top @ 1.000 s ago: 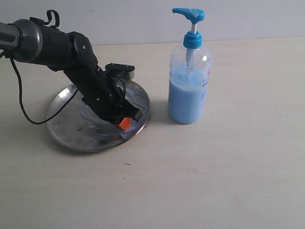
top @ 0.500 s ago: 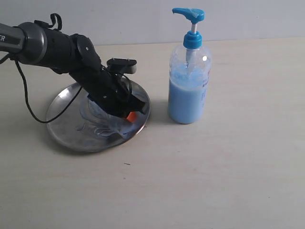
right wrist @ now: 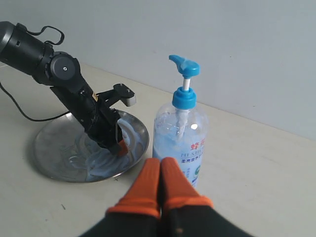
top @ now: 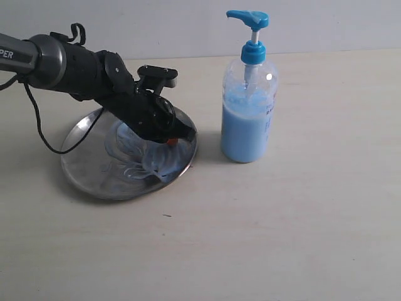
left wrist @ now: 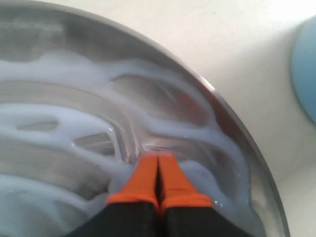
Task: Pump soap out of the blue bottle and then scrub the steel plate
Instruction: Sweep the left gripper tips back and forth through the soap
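Pressing closed left hand [left wrist: 158, 164] tips-down into soap [top: 156, 165] on steel plate [top: 80, 162] | right hand [right wrist: 160, 167] closed, aloft

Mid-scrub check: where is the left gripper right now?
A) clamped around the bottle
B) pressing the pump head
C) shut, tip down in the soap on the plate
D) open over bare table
C: the left gripper sits shut with its tip in the soap smeared across the steel plate.

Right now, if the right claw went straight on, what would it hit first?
Most likely the blue bottle: the shut right gripper points at its lower body. The steel plate lies off to one side. How far away the bottle stands is unclear.
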